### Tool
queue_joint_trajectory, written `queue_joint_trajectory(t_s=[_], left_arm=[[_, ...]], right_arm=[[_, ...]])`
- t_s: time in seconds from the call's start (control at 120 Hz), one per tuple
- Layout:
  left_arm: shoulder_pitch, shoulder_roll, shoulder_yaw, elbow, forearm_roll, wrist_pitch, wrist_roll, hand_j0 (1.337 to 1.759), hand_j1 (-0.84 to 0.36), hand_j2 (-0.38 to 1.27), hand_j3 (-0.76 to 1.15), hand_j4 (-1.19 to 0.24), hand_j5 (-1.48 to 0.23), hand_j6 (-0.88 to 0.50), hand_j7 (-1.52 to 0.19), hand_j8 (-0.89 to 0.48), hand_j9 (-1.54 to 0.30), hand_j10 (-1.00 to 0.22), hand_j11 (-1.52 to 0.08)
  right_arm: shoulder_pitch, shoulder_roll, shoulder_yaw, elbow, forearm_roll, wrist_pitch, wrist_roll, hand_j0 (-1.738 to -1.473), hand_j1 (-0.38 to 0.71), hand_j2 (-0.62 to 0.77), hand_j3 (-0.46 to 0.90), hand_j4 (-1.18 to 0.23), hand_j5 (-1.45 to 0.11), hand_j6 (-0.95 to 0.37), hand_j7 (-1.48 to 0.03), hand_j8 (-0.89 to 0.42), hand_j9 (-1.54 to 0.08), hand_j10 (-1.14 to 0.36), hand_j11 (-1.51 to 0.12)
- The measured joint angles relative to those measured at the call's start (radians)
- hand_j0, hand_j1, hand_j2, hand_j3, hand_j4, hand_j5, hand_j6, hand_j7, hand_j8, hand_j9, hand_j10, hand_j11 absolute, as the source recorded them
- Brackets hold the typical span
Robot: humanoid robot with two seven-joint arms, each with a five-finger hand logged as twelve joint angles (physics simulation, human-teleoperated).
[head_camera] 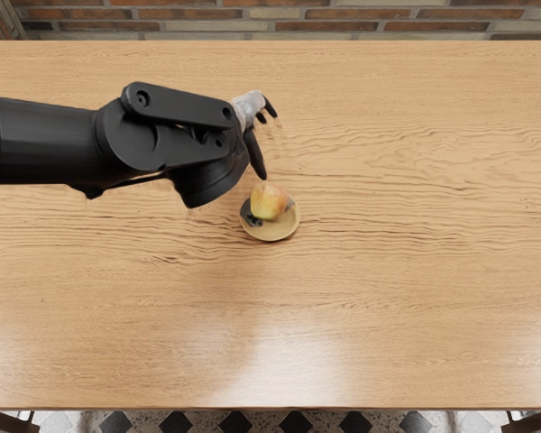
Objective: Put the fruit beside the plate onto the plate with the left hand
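A yellow-red fruit (269, 200), pear-like, rests on a small tan plate (282, 231) near the middle of the wooden table. My left hand (255, 128) comes in from the left on a thick black arm (81, 144) and hovers just above and behind the plate. Its fingers (255, 153) are spread and hold nothing; one dark finger points down toward the fruit without clearly touching it. The right arm does not show.
The wooden table (415, 289) spans the whole view, with a brick wall (343, 18) along its far edge and a checkered floor (252, 422) below its near edge.
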Motion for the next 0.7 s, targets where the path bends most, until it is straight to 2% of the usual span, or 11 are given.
queue_joint_trajectory(t_s=[0.117, 0.2, 0.233, 0.383, 0.45, 0.483, 0.542, 0.617, 0.7], left_arm=[[0.0, 0.0, -0.033, 0.028, -0.003, 0.013, -0.006, 1.658, 0.02, 0.06, 0.0, -0.28, -0.36, -0.27, -0.36, -0.27, -0.36, -0.28, -0.36], [0.028, 0.0, -0.089, 0.03, 0.004, -0.045, -0.061, 1.658, 0.03, 0.06, 0.0, -0.27, -0.34, -0.26, -0.34, -0.26, -0.34, -0.27, -0.34], [0.064, 0.048, -0.132, 0.03, 0.022, -0.105, -0.083, 1.658, 0.04, 0.06, 0.0, -0.26, -0.34, -0.26, -0.34, -0.26, -0.34, -0.26, -0.34], [0.193, 0.24, -0.361, 0.035, 0.126, -0.471, -0.165, 1.658, 0.05, 0.05, 0.0, -0.25, -0.33, -0.25, -0.33, -0.25, -0.33, -0.25, -0.33], [0.303, 0.326, -0.495, 0.045, 0.18, -0.665, -0.192, 1.658, 0.05, 0.05, 0.0, -0.25, -0.33, -0.25, -0.33, -0.25, -0.33, -0.25, -0.33], [0.335, 0.354, -0.561, 0.053, 0.211, -0.756, -0.202, 1.658, 0.05, 0.05, 0.0, -0.25, -0.32, -0.25, -0.32, -0.25, -0.32, -0.25, -0.32], [0.467, 0.362, -0.721, 0.095, 0.291, -0.906, -0.218, 1.658, 0.05, 0.05, 0.0, -0.25, -0.32, -0.25, -0.32, -0.25, -0.32, -0.25, -0.32], [0.504, 0.362, -0.888, 0.168, 0.353, -1.009, -0.234, 1.658, 0.05, 0.05, 0.0, -0.25, -0.32, -0.25, -0.32, -0.25, -0.32, -0.25, -0.32], [0.522, 0.365, -0.997, 0.247, 0.388, -1.063, -0.266, 1.658, 0.05, 0.05, 0.0, -0.25, -0.32, -0.25, -0.32, -0.25, -0.32, -0.25, -0.32]], right_arm=[[0.0, 0.0, 0.0, 0.0, 0.0, 0.0, 0.0, -1.658, -0.31, -0.01, 0.0, -0.04, -0.05, -0.04, -0.05, -0.04, -0.05, -0.04, -0.05], [0.0, 0.0, 0.0, 0.0, 0.0, 0.0, 0.0, -1.658, -0.31, -0.01, 0.0, -0.04, -0.05, -0.04, -0.05, -0.04, -0.05, -0.04, -0.05], [0.0, 0.0, 0.0, 0.0, 0.0, 0.0, 0.0, -1.658, -0.31, -0.01, 0.0, -0.04, -0.05, -0.04, -0.05, -0.04, -0.05, -0.04, -0.05], [0.0, 0.0, 0.0, 0.0, 0.0, 0.0, 0.0, -1.658, -0.31, -0.01, 0.0, -0.04, -0.05, -0.04, -0.05, -0.04, -0.05, -0.04, -0.05], [0.0, 0.0, 0.0, 0.0, 0.0, 0.0, 0.0, -1.658, -0.31, -0.01, 0.0, -0.04, -0.05, -0.04, -0.05, -0.04, -0.05, -0.04, -0.05], [0.0, 0.0, 0.0, 0.0, 0.0, 0.0, 0.0, -1.658, -0.31, -0.01, 0.0, -0.04, -0.05, -0.04, -0.05, -0.04, -0.05, -0.04, -0.05], [0.0, 0.0, 0.0, 0.0, 0.0, 0.0, 0.0, -1.658, -0.31, -0.01, 0.0, -0.04, -0.05, -0.04, -0.05, -0.04, -0.05, -0.04, -0.05], [0.0, 0.0, 0.0, 0.0, 0.0, 0.0, 0.0, -1.658, -0.31, -0.01, 0.0, -0.04, -0.05, -0.04, -0.05, -0.04, -0.05, -0.04, -0.05], [0.0, 0.0, 0.0, 0.0, 0.0, 0.0, 0.0, -1.658, -0.31, -0.01, 0.0, -0.04, -0.05, -0.04, -0.05, -0.04, -0.05, -0.04, -0.05]])
